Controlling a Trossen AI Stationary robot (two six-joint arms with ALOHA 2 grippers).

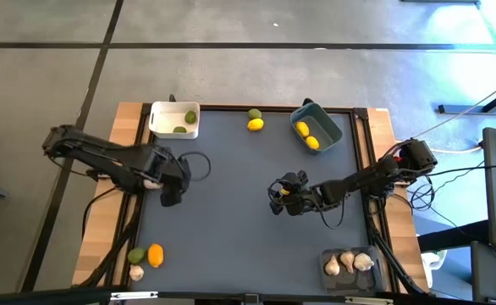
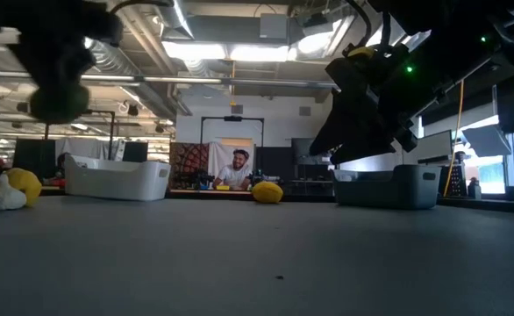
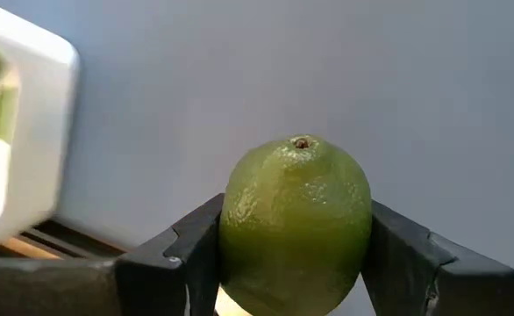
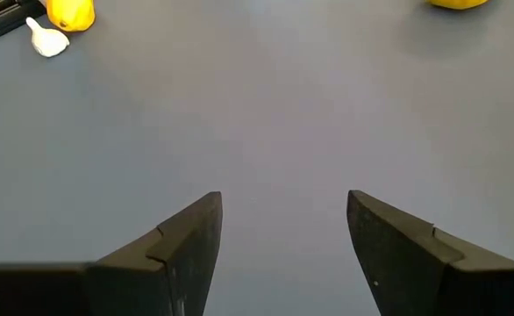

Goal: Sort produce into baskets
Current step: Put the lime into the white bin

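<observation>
High view: your left gripper [image 1: 172,188] sits at the bench's [image 1: 231,212] left side, below the white basket [image 1: 160,113], which already has two green fruits in it. The right gripper [image 1: 278,193] is mid-bench with bare mat around it. The blue basket [image 1: 331,129] holds two lemons. A green fruit plus a lemon [image 1: 255,124] lie loose at the far edge between those baskets. Three pieces sit at the near left corner: green, orange [image 1: 155,255], garlic. The clear basket [image 1: 327,258] at the near right corner holds garlic.

Low view: nothing new for the grip. A person sits way back in the room, clear of the bench.

Left wrist view: fingers [image 3: 182,254] clamped on a lime [image 3: 296,224], lifted off the mat, white basket just off to one side.

Right wrist view: fingers [image 4: 191,237] spread, nothing between them, open mat ahead.

Step, I'd say: you're carrying the lime to the white basket. Next you'd need to clear its rim, get over the inside, then let go.

Room: loads of free mat. Only watch the basket wall and the bench's left edge.
</observation>
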